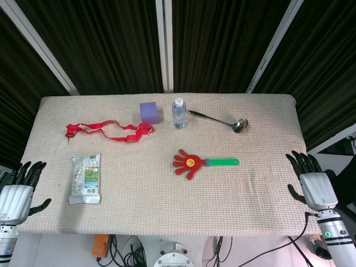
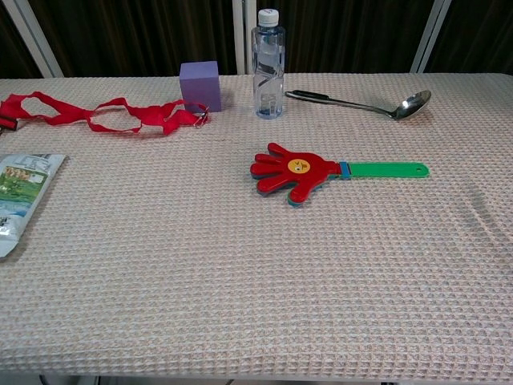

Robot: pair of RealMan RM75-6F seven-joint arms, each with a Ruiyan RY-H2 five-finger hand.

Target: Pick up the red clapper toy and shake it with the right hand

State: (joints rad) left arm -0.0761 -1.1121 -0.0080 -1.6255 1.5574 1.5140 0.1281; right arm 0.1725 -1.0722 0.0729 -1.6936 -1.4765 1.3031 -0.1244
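The red clapper toy (image 1: 189, 162) (image 2: 292, 172), a hand shape with a yellow face and a green handle (image 1: 224, 162) pointing right, lies flat near the table's middle. My right hand (image 1: 312, 183) hovers open at the table's right edge, well right of the handle, fingers spread and holding nothing. At the lower left corner, over the table's edge, my left hand (image 1: 15, 192) is open too. Neither hand appears in the chest view.
Along the back stand a purple cube (image 1: 148, 112), a clear water bottle (image 1: 178, 113) and a steel ladle (image 1: 219, 119). A red strap (image 1: 105, 130) lies at the back left, and a snack packet (image 1: 85, 178) at the front left. The table (image 1: 256, 194) has a woven beige cover.
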